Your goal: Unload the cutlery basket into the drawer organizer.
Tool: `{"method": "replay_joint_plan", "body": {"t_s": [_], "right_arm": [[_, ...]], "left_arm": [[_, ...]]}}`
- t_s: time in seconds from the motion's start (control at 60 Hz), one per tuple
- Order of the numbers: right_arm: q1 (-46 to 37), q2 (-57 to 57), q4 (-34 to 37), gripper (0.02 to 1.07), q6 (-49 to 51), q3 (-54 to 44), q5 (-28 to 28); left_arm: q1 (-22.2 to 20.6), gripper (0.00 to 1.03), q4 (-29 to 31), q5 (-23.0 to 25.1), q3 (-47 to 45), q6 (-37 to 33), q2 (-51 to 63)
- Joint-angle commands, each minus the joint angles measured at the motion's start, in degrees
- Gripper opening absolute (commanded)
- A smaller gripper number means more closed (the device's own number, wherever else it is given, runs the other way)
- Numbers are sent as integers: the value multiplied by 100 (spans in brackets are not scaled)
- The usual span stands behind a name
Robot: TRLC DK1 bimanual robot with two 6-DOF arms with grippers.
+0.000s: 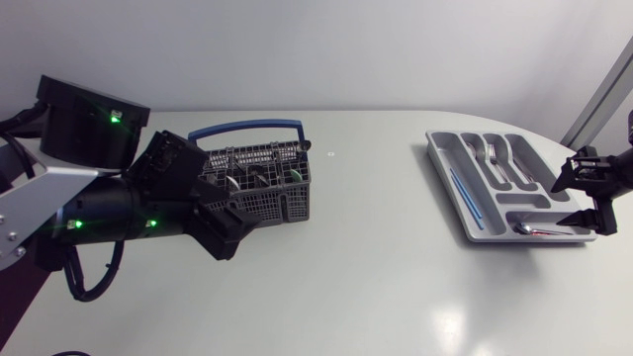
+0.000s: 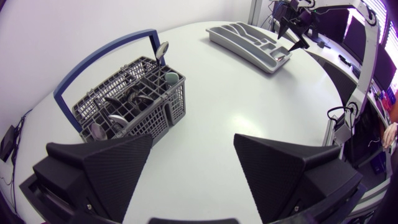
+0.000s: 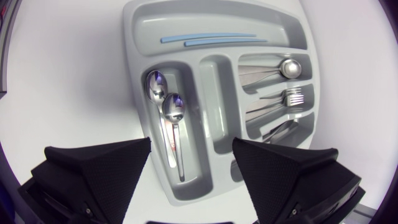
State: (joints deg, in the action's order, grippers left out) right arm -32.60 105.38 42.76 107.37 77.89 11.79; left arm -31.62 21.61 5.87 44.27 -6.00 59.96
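My left arm comes in low over the table, and my left gripper sits right next to the cutlery basket. Its two fingers are spread wide with nothing between them. From that wrist I see the basket just ahead of the gripper and off to one side, near one finger but not between the two. The basket is a grey wire box with a blue handle standing up over it. There are spoons and other cutlery inside it, and one spoon pokes up at the far corner by the handle. Past the basket is bare white table. Further right lies the drawer organizer, a grey tray with many slots, well apart from the basket. Two thin blue sticks lie in its long slot. Forks and a round-headed spoon lie in the slots on the other side. My right gripper hangs over the right end of the organizer. Its fingers are spread wide too and they hold nothing. From that wrist, two spoons lie side by side in one slot, just ahead of the gap between my fingers and a bit nearer to one finger
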Motion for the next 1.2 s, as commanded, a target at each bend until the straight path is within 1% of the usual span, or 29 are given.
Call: {"method": "replay_joint_plan", "body": {"t_s": [0.0,0.1,0.233,0.467,0.517,0.633,0.683,0.783,0.933,1.05,1.183], "right_arm": [[166,-369,197,103,-472,-125,60],[377,-642,303,103,-920,-248,69],[817,-1152,470,102,-1632,-467,271],[1968,-1855,646,102,-3020,-696,517],[2276,-1969,646,102,-3319,-705,667],[2847,-2066,646,102,-3882,-643,869],[3023,-2066,637,100,-4040,-617,974],[3453,-1978,443,99,-4576,-538,1071],[4033,-1864,-277,99,-5165,-652,1167],[4359,-1776,-752,99,-5402,-793,1150],[4534,-1609,-919,99,-5508,-740,1159]], "left_arm": [[24,92,72,-16,-164,46,-143],[94,92,89,-16,-164,46,-240],[244,92,98,-16,-173,2,-354],[393,92,37,28,-182,-50,-398],[419,91,19,28,-173,-86,-398],[507,92,-25,64,-173,-147,-371],[534,92,-42,72,-173,-156,-371],[560,91,-86,72,-182,-182,-345],[595,92,-192,72,-217,-200,-275],[595,91,-271,72,-208,-200,-187],[595,91,-438,72,-120,-209,-2]]}}
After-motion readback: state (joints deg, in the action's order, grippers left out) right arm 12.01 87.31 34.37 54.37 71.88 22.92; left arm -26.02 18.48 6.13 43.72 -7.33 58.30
